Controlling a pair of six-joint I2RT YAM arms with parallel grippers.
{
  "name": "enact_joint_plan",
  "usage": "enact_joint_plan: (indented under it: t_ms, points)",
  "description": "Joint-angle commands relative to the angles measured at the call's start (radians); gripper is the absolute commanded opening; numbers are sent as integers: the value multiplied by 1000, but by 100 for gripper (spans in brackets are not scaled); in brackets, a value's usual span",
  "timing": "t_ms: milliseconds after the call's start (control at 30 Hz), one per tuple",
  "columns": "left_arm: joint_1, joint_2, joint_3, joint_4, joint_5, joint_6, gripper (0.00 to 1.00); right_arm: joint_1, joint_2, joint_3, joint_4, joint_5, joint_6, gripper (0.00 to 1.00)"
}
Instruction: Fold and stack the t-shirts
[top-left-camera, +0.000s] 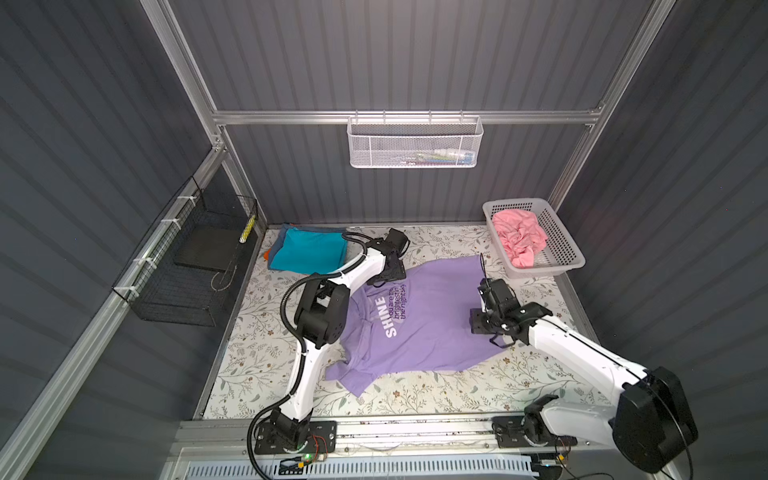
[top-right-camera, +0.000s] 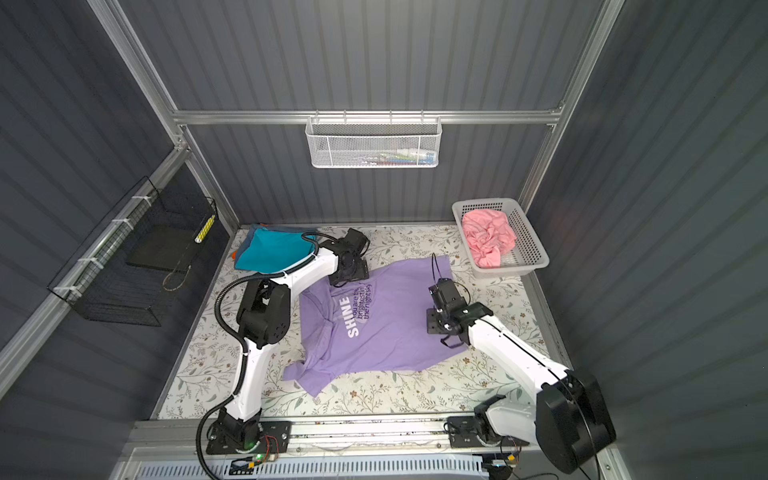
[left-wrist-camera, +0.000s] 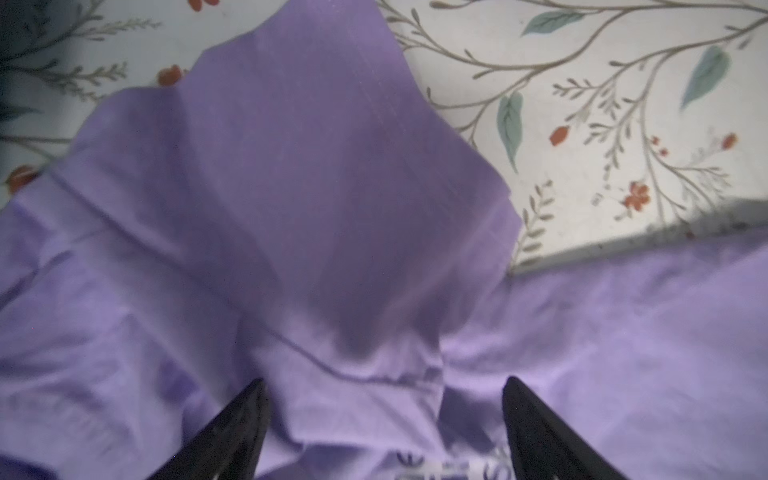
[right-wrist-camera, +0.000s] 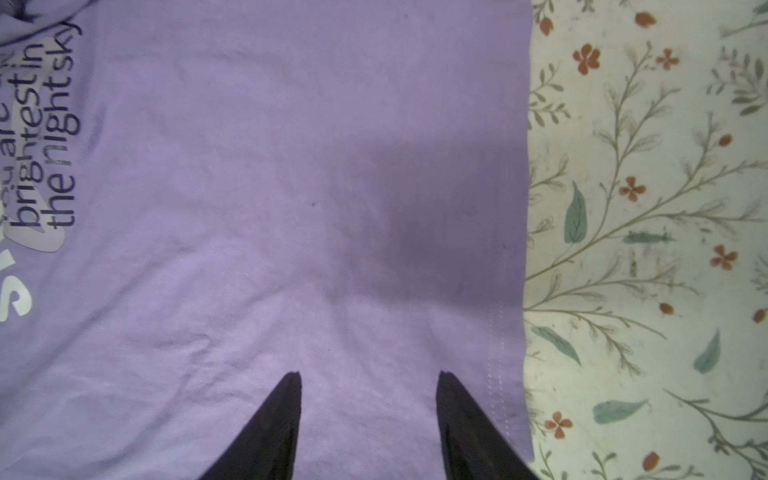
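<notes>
Bench (top-left-camera: 457, 395) lies open around our lavender t-shirt (top-left-camera: 436, 324), spread print-up, sleeve rumpled; left tool (left-wrist-camera: 384, 380), right tool (right-wrist-camera: 370, 374) gape empty.

Five t-shirts (lavender tee (top-left-camera: 436, 316), pink tee (top-left-camera: 519, 237); stacked teal tee (top-left-camera: 307, 253), blue-grey tee (top-left-camera: 285, 233), orange tee (top-left-camera: 266, 254)); two arms (top-left-camera: 307, 374) (top-left-camera: 582, 353); three baskets (top-left-camera: 573, 249) (top-left-camera: 415, 145) (top-left-camera: 187, 291).

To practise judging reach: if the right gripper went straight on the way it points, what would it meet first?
The right gripper would likely meet the lavender t-shirt lying flat just beneath it.
</notes>
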Motion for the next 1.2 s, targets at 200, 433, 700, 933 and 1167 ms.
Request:
enact_joint_plan:
  t_ms: [200, 433, 700, 933, 1167]
  points:
    - [33, 162, 192, 31, 57, 77, 41, -3, -21, -65, -68, -14, 132, 54]
    - [92, 247, 365, -17, 84, 65, 0, -8, -36, -100, -94, -8, 198, 54]
    - [223, 170, 314, 118, 159, -25, 0, -79, 5, -144, -99, -42, 257, 52]
    - [287, 241, 456, 105, 179, -97, 98, -114, 23, -173, -65, -114, 273, 51]
    - [272, 75, 304, 177, 278, -37, 100, -121, -94, -178, -164, -65, 307, 67]
